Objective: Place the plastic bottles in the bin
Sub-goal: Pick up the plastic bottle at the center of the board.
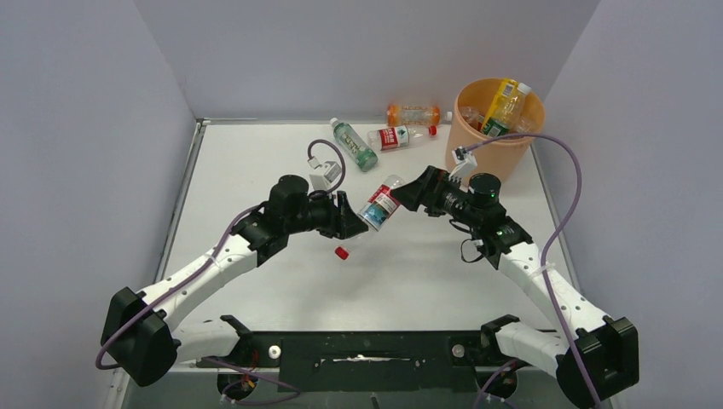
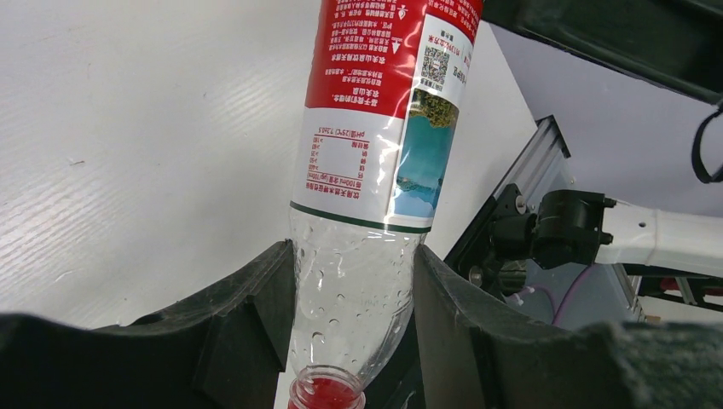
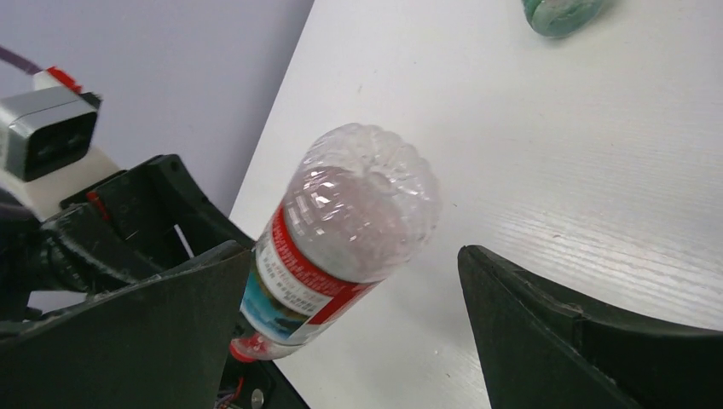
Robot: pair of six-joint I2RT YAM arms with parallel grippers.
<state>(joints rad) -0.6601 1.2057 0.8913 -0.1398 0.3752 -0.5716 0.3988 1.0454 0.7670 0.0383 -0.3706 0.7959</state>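
Red cap [image 1: 342, 252] nearest me sits on a bottle's neck, up off the table. Just past it my left pincer [image 1: 348, 217] is clamped on the clear shoulder of that red-label bottle [image 1: 381, 203], neck down-left, base aimed up-right straight into my right pincer [image 1: 405, 194]. That one's spread wide around the base, not touching. The bin [image 1: 486, 158] is far right, behind the right arm, so that arm's the closer one, I'd say.
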